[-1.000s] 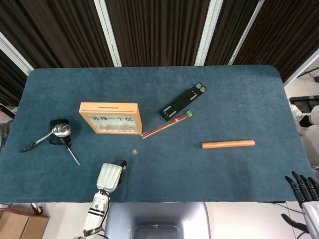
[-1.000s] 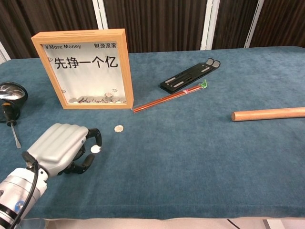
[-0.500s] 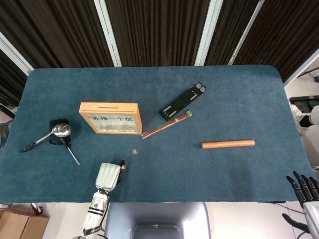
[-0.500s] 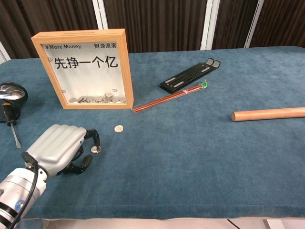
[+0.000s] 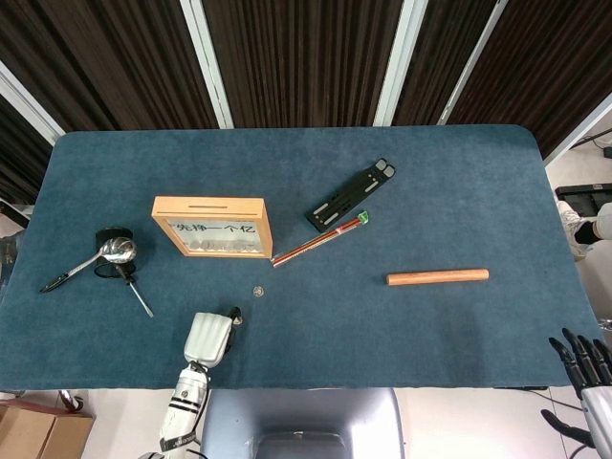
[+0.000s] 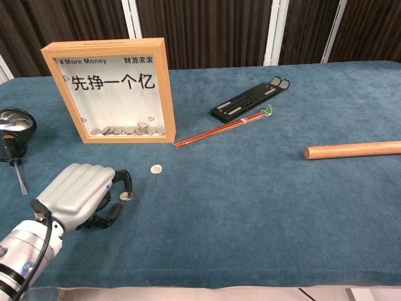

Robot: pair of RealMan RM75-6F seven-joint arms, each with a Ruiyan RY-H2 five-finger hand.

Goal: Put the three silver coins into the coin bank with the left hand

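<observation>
Grey-shelled left hand (image 6: 81, 194) found low at 7 o'clock on the blue table (image 5: 459, 182), close to the near edge. Noted its fingers (image 6: 124, 180) curled in narrow, one tip touching a silver coin (image 6: 126, 196) lying on the cloth; could not tell whether pinched or only touched. Spotted a second coin (image 6: 156, 168) at 1 o'clock from that one, apart from it, with bare cloth all round. Placed the wooden coin bank (image 6: 106, 91) upright at 12 o'clock from the hand, well apart, with coins piled behind its window. Saw red chopsticks (image 6: 219, 130) just off its lower right corner and a wooden rod (image 6: 354, 150) far out at 3 o'clock. Found the right hand (image 5: 585, 368) off the table's edge at 4 o'clock, fingers spread and holding nothing.
</observation>
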